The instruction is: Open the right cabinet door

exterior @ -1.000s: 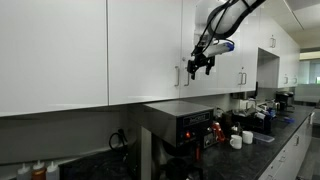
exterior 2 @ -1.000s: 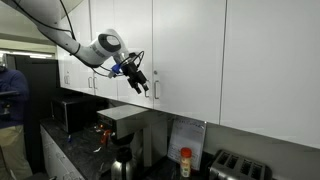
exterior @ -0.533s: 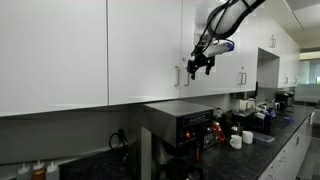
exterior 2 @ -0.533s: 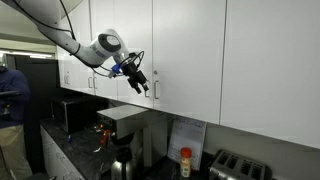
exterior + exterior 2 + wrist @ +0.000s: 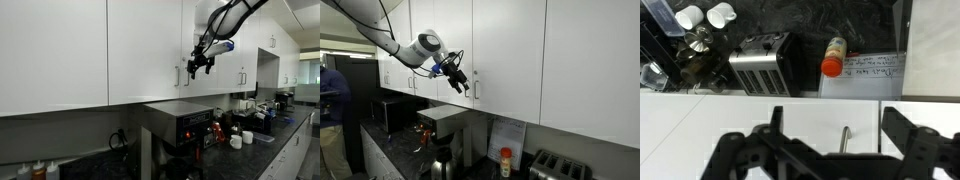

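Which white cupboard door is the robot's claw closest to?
The right cabinet door, the one with its silver bar handle low on its left edge; the open gripper hovers at that handle.

Camera layout
Both exterior views run along the upper cabinets from opposite ends, sharing the gripper; wrist view faces the countertop below.

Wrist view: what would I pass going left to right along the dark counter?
white cups → toaster → orange-capped bottle → sheet of paper
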Controlling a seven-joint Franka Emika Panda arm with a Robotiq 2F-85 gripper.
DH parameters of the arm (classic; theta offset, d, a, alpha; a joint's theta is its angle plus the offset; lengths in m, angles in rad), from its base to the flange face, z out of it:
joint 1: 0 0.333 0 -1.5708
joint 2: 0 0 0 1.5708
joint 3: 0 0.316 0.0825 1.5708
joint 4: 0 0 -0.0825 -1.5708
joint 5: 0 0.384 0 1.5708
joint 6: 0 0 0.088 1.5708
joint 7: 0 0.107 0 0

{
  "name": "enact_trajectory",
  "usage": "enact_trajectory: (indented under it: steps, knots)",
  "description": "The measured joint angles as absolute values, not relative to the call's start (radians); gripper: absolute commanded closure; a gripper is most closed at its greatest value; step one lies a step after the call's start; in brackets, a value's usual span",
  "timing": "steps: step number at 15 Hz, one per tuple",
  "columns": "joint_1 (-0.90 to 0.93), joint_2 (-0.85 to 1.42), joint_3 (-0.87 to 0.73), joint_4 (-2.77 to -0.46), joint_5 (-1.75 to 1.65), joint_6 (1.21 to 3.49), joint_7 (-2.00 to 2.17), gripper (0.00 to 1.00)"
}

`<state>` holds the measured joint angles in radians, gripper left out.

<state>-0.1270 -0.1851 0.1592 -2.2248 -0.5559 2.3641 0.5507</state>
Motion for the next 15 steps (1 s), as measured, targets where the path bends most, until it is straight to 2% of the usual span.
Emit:
enact_trajectory:
  steps: [15]
  knots:
    - [-0.103,-0.121,0.133,-2.221,-1.017,2.433,0.973,0.00]
